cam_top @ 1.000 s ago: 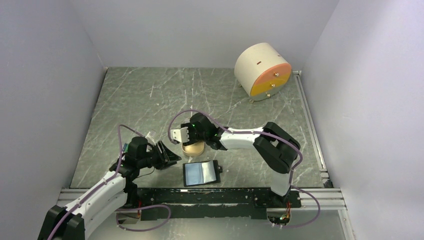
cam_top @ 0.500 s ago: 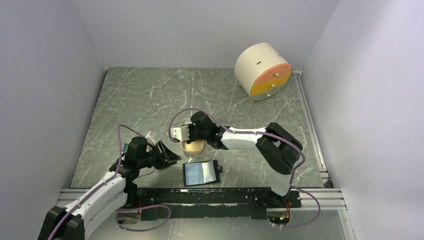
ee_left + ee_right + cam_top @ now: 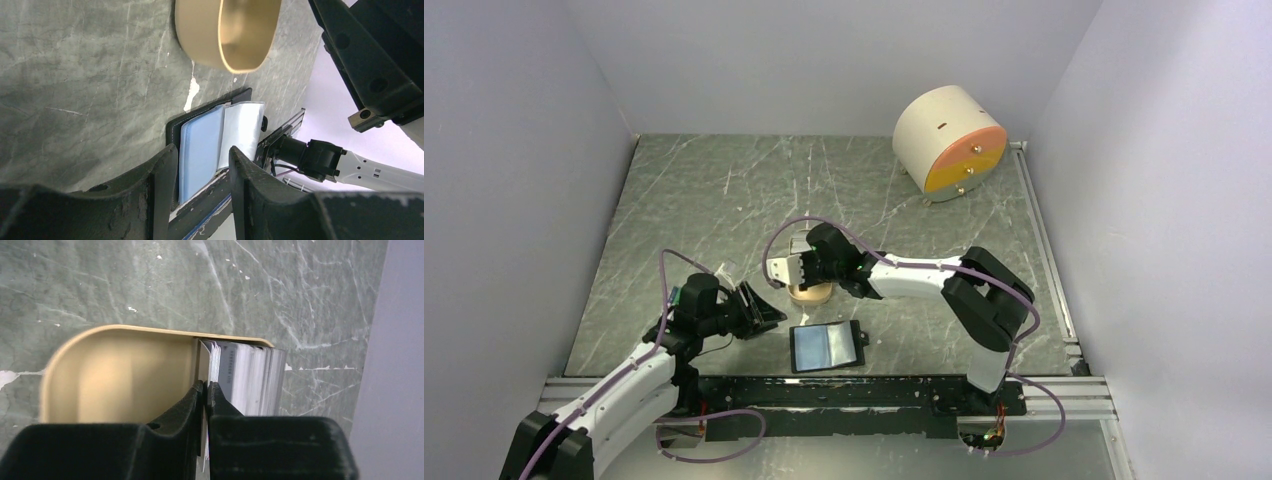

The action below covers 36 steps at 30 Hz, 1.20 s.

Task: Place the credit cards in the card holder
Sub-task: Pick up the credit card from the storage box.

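1. Right gripper [image 3: 205, 386]: between its tips is one of the credit cards [image 3: 250, 377], which stand on edge in a fanned stack. They are judged thin, light, stiff and slick. Each is best pinched flat on both faces at the edge that projects from the stack.
2. The jaws are clenched to a sliver, grasping the single card at the end of the stack that faces the hollow of the tan tray [image 3: 120, 365].
3. The tray holds the stack against one end wall. It sits midway between the left and right edges of the desk [image 3: 724, 200], towards the near edge.
4. The card holder [image 3: 826, 345] lies open and flat just inside the near edge, close to the tray but apart from it.
5. Left gripper [image 3: 200, 150]: released and empty, jaws partly apart, poised at the holder's left side.
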Tool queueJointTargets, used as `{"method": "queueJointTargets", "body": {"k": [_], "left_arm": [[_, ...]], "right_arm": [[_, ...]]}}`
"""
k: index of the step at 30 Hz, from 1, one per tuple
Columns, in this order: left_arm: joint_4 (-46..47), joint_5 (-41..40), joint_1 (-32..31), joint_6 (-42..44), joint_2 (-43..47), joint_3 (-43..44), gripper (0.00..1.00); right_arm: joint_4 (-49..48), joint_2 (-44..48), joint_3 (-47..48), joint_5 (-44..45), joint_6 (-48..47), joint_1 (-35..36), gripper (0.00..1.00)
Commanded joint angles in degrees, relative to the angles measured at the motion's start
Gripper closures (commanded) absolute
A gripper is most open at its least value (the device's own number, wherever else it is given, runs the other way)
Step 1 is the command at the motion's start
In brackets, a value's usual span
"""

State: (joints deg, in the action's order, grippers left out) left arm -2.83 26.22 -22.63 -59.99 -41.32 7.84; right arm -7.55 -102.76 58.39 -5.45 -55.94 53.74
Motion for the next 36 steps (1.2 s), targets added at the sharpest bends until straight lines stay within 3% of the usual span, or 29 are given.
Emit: {"method": "queueJointTargets", "body": {"k": [1,8,15,25,36], "left_arm": [[0.95,1.46,0.51,-0.47,0.64,-0.14,0.53],[0.38,1.32,0.49,-0.47,0.99,0.05,0.53],[0.84,1.48,0.51,-0.57,0.76,-0.14,0.53],[1.18,1.62,0.48,-0.67,0.68,-0.37,0.53],[1.46,1.64,0.55,-0.65,0.42,-0.47,0.53]], "right_arm": [[1.27,1.18,0.97,0.28,-1.10,-0.65,0.95],[1.84,1.47,1.35,-0.13,-0.98,-0.65,0.97],[0.45,1.91,1.78,1.02,-0.66,-0.89,0.90],[3.16,0.63,5.96,0.23,-1.39,-1.68,0.90],[8.11,-0.88,9.90,-2.33,-2.13,-2.47,1.00]]}}
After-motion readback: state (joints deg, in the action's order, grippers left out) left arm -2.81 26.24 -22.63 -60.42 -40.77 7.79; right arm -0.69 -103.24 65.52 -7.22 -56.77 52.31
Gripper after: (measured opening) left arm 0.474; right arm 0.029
